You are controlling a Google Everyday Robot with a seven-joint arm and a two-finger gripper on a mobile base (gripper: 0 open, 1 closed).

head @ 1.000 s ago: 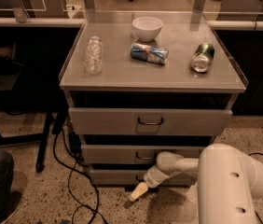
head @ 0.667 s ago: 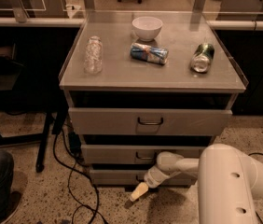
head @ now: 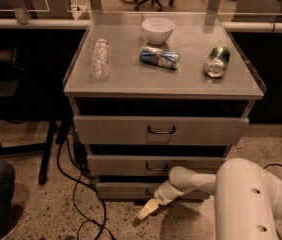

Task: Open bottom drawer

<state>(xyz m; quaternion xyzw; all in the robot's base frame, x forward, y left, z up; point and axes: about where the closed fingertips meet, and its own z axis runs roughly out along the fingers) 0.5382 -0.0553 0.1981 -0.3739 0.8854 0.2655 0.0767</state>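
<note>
The gripper point(head: 148, 209) hangs low by the floor, below the front edge of the cabinet top point(head: 131, 86) and just in front of the bottom drawer point(head: 121, 190), the lowest of three. Whether it is spread or pressed together cannot be told. A white bowl point(head: 157, 30) sits near the back edge.

My arm point(head: 201, 181): cream-white, smooth moulded shell, matte. Big rounded housing point(head: 251, 204) fills lower right of frame, widest part of body. I see two small dark holes point(head: 255, 190) on its face, one above other. Slimmer link runs left to ball-like joint point(head: 178, 176), then tapered wrist section. Gripper point(head: 148, 209) at lower centre of frame: narrow, pale yellow-tan vs. white arm.
</note>
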